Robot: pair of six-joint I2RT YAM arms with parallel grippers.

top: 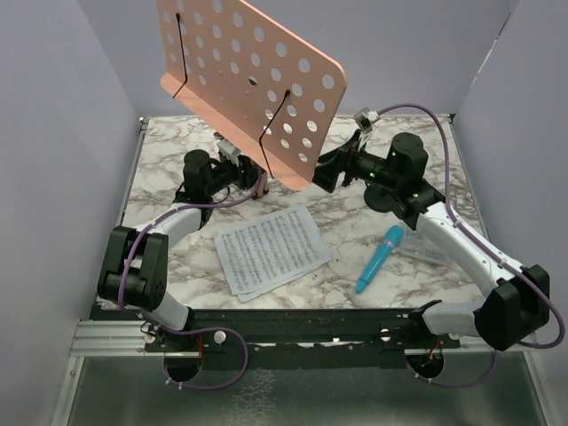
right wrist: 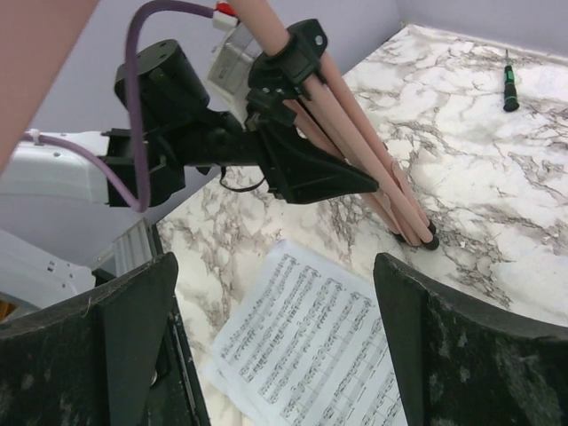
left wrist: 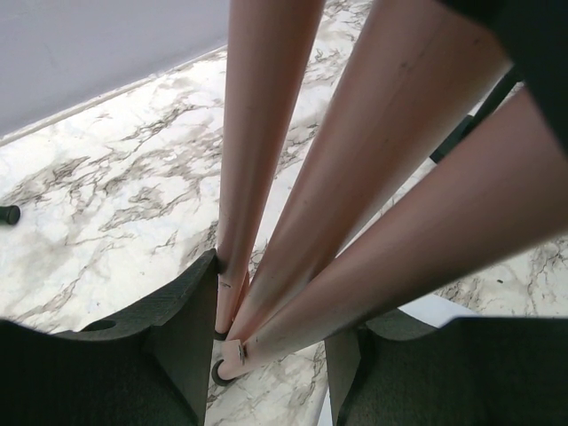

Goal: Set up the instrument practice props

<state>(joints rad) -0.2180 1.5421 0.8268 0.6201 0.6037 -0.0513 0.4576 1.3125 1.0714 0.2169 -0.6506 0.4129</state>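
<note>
Now your left gripper (left wrist: 266,311) is clenching the folded legs of the pink perforated music stand (top: 257,71); your right gripper (right wrist: 275,275) is hovering released beside it.

The desk (top: 161,169) has a white marble-look top with grey and brownish veins running across it. Plain walls in a pale lilac grey close it in on three sides: the left wall (top: 53,177), the back wall (top: 408,44) and the right wall (top: 524,133), only the back one meeting the desk edge directly. The walls are bare and matte. Along the near side, at the left, a ribbed aluminium rail (top: 98,337) lies just beside the desk edge. Below it a dull, speckled metal sheet (top: 293,399) fills the bottom of the overhead view. The light is even and soft, with only faint shadows on the marble and slightly darker corners where the walls meet
</note>
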